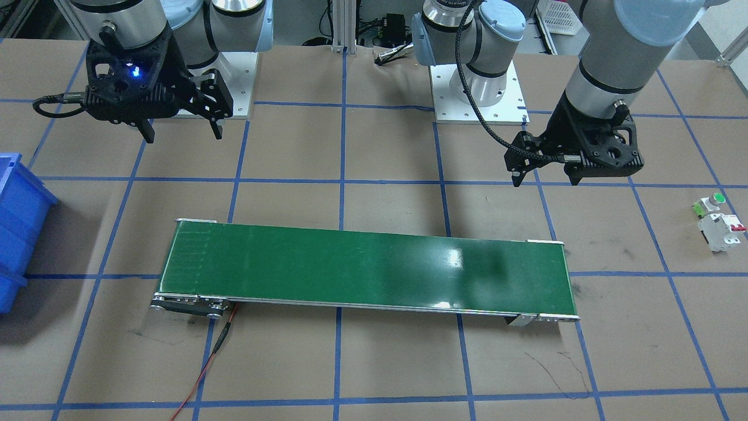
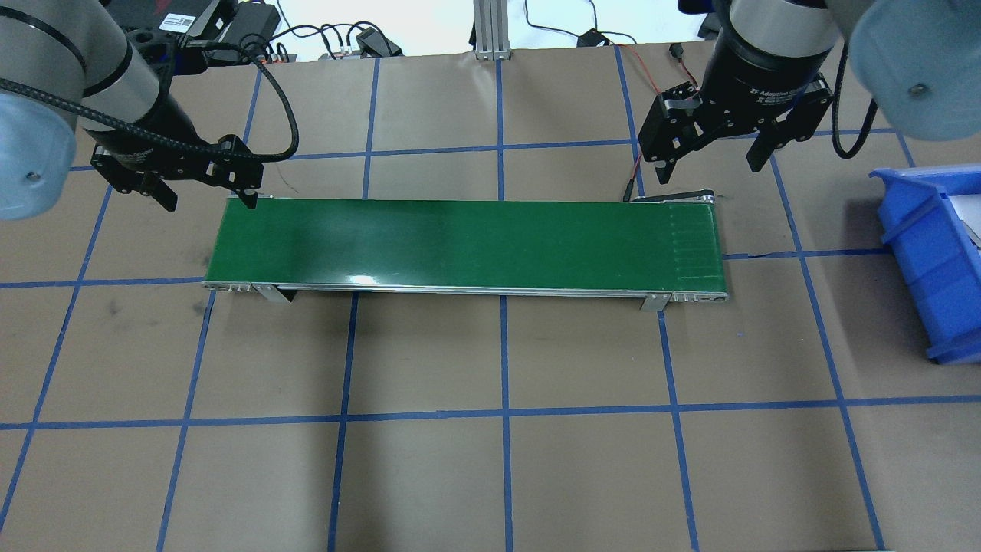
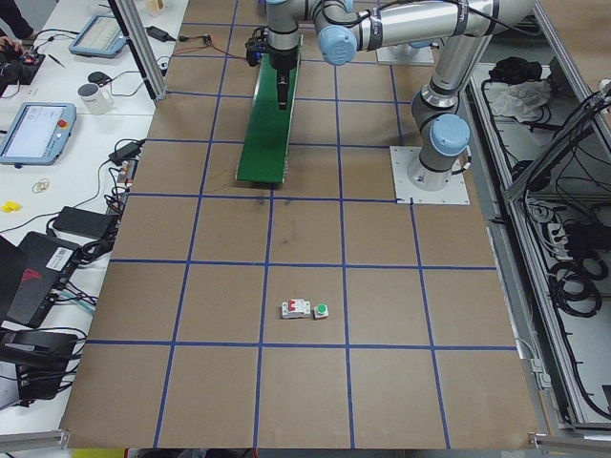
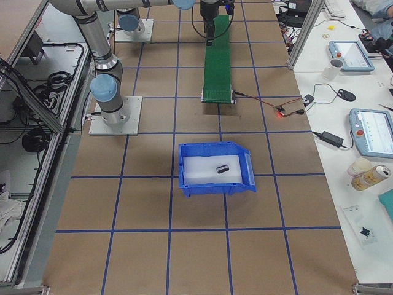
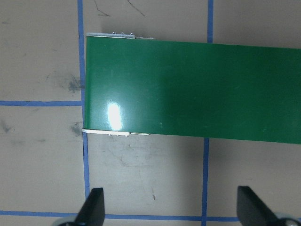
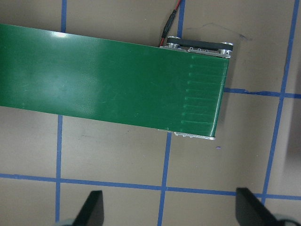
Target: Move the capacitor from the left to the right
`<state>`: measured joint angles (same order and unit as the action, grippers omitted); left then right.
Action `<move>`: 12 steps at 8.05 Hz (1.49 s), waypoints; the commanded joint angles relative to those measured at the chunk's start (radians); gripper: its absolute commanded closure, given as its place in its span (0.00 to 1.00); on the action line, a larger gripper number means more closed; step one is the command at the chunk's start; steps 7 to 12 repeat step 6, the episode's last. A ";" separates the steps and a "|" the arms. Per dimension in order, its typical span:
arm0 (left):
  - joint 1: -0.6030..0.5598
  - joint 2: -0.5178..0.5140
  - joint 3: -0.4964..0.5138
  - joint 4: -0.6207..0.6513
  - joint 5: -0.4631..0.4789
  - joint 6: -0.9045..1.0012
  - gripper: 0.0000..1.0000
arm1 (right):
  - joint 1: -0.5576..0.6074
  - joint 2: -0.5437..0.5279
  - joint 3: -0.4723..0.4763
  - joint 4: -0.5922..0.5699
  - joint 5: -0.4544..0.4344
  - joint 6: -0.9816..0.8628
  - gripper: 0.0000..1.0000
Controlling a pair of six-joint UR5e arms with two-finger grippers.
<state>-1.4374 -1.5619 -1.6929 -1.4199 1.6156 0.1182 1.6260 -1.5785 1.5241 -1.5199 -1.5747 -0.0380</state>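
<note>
The capacitor [image 4: 222, 167], a small dark cylinder, lies on the white lining inside the blue bin [image 4: 214, 187], and shows only in the exterior right view. My left gripper [image 2: 208, 201] is open and empty, hovering by the left end of the green conveyor belt [image 2: 460, 241]; it also shows in the front view [image 1: 546, 178]. My right gripper [image 2: 709, 170] is open and empty above the belt's right end, seen too in the front view [image 1: 183, 134]. Both wrist views show spread fingertips [image 5: 94, 207] [image 6: 91, 209] with nothing between them.
The belt [image 1: 362, 269] is bare. The blue bin [image 2: 927, 253] stands at the table's right side. A white breaker with a red switch [image 1: 723, 231] and a green-capped push button [image 1: 710, 203] sit at the far left. A red wire [image 1: 204, 368] leads from the belt's right end.
</note>
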 commanded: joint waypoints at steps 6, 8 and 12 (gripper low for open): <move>0.015 0.000 0.004 -0.001 0.006 0.000 0.00 | 0.003 0.000 0.004 0.003 -0.008 0.000 0.00; 0.015 0.000 0.004 -0.001 0.006 0.000 0.00 | 0.003 0.000 0.004 0.003 -0.008 0.000 0.00; 0.015 0.000 0.004 -0.001 0.006 0.000 0.00 | 0.003 0.000 0.004 0.003 -0.008 0.000 0.00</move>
